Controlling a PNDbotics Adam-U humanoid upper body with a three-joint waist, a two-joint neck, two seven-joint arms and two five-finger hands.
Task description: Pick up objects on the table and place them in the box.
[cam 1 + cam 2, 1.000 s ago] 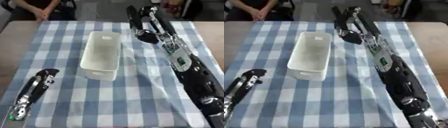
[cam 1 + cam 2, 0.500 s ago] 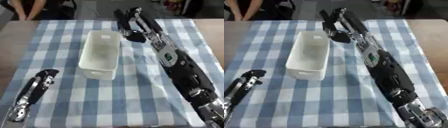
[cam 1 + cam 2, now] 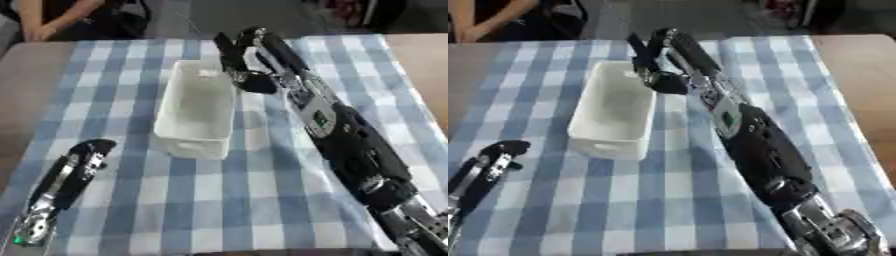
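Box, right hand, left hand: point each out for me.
box (image 3: 194, 145), left eye view, near end wall
right hand (image 3: 249, 80), left eye view, palm
left hand (image 3: 86, 155), left eye view, back of hand

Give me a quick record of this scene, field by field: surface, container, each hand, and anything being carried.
surface: table covered by a blue and white checked cloth
container: white rectangular box, long axis running away from the robot, nothing visible inside
right hand: at the far right corner of the box, fingers curled round a small dark object
carried object: dark, rounded, too indistinct to identify
left hand: resting low at the near left, left of the box; finger state unclear
task state: object not yet in the box
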